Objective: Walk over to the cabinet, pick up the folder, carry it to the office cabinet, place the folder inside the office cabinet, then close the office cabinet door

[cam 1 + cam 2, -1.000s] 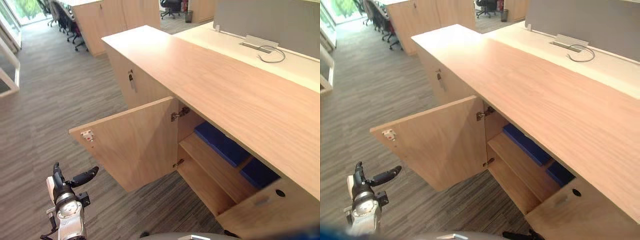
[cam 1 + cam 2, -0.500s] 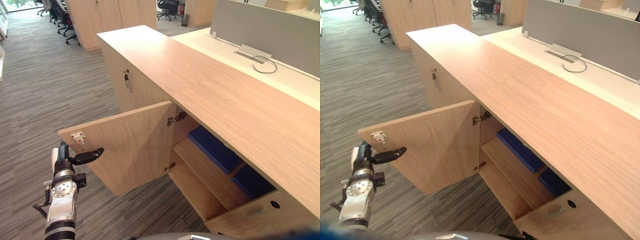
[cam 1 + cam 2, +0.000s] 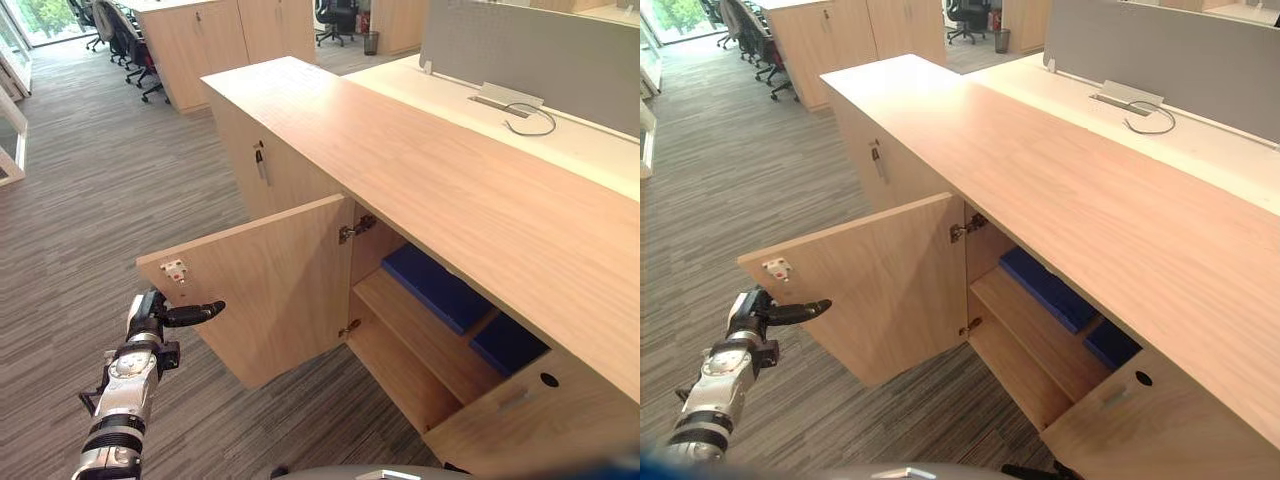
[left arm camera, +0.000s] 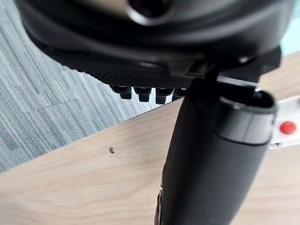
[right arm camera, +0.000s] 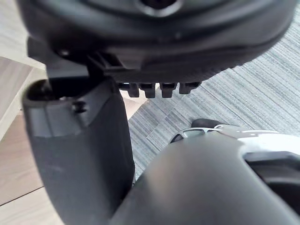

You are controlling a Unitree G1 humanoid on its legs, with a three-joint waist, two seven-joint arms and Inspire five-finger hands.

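Blue folder (image 3: pixel 435 288): lies flat on the upper shelf (image 3: pixel 420 335) inside the office cabinet (image 3: pixel 430 160). Its long axis runs along the shelf, parallel to the cabinet front, with one short end toward the hinge side. It is a thin rectangular slab with a matt cover and squared corners. A second blue folder (image 3: pixel 508 343) lies flat further along, in line with the first; a narrow strip of wood shows between them.

Cabinet: long and low, in pale wood-grain laminate with a smooth flat top. The door (image 3: pixel 280 290) stands swung wide open over grey striped carpet (image 3: pixel 90 230). A small white catch (image 3: pixel 175 270) with a red dot sits at the upper corner of the door's free edge.

Left hand (image 3: pixel 158 315): the arm comes up from the lower left and the hand is level with the door's free edge, just under the catch. It holds nothing. The thumb (image 4: pixel 211 178) stretches straight out across the door's inner face, and the fingers (image 4: pixel 143 93) are uncurled, with only their tips showing in a row in the wrist view. I cannot tell whether the thumb touches the wood or hangs just off it.

Right hand (image 5: pixel 159 37): seen in its own wrist view over the carpet, empty, with the thumb out and the fingers relaxed in a row
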